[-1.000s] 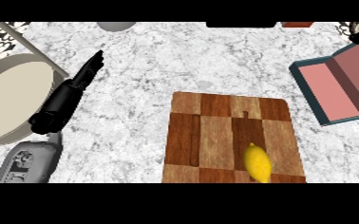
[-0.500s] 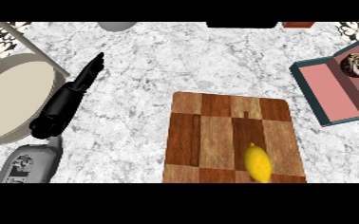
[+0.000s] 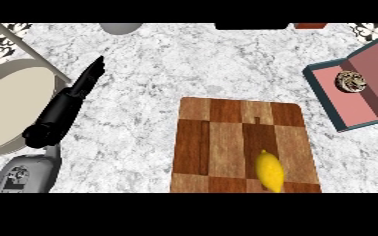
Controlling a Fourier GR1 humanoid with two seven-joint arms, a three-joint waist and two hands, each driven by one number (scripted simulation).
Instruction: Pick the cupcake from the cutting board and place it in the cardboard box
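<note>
**Cupcake in the box, left hand flat over the counter**

Cupcake (image 3: 352,81): sits inside the cardboard box (image 3: 334,100) at the right edge of the view, on the box's pink floor near its upper end. It is off the cutting board entirely, well apart from it.

Cardboard box: dark teal walls, pink inside, tilted in the view and partly cut off by the right edge.

Cutting board (image 3: 221,145): wooden, patchwork of light and dark brown blocks, lower centre of the marble counter (image 3: 184,65). A lemon (image 3: 269,170) lies on its lower right part, long axis running roughly up and down the view.

Left hand (image 3: 87,77): black, fingers straight and held together, pointing up and slightly right, over bare counter left of the board. Touches nothing that I can make out. Its grey forearm (image 3: 29,172) enters from the lower left corner.

Right hand: does not show anywhere in the view.

Other items: a pale round plate (image 3: 18,105) at the left edge, partly behind the left arm; a grey rounded object (image 3: 120,27) at the top edge, mostly cut off.
</note>
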